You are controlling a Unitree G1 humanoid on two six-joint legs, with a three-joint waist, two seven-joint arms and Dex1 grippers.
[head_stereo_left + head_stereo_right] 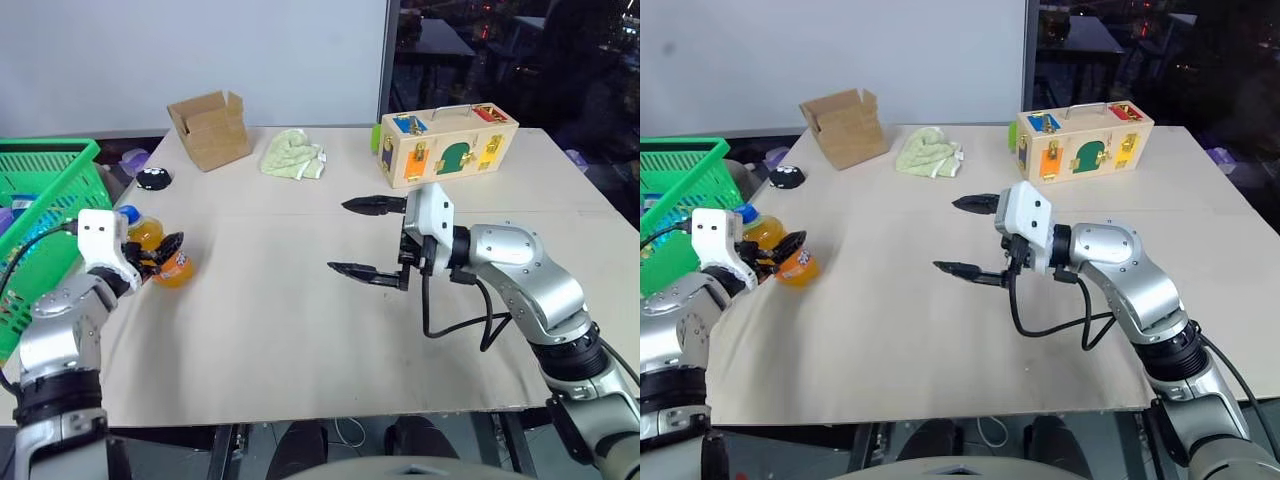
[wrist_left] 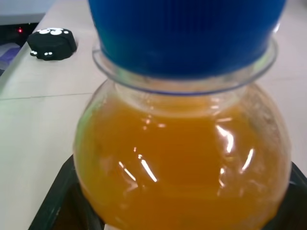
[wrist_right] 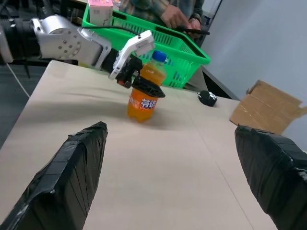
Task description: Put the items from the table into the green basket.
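Note:
A small orange-drink bottle (image 1: 176, 268) with a blue cap stands slightly tilted near the left edge of the table (image 1: 300, 340). My left gripper (image 1: 164, 252) is shut on the bottle (image 2: 182, 158), one black finger on each side of its shoulder just below the cap. The green basket (image 1: 55, 160) sits just beyond the table's left edge, close behind this hand. In the right wrist view a pink carton (image 3: 100, 8) stands inside the basket (image 3: 192, 48). My right gripper (image 1: 338, 236) hovers over the middle of the table, open and holding nothing, pointing left toward the bottle (image 3: 143, 98).
A brown cardboard box (image 1: 210, 128), a crumpled pale green cloth (image 1: 292, 155) and a wooden latch box (image 1: 445, 145) line the far side. A small black object (image 1: 153, 178) lies near the basket. A person's hands (image 3: 180, 17) show behind the basket.

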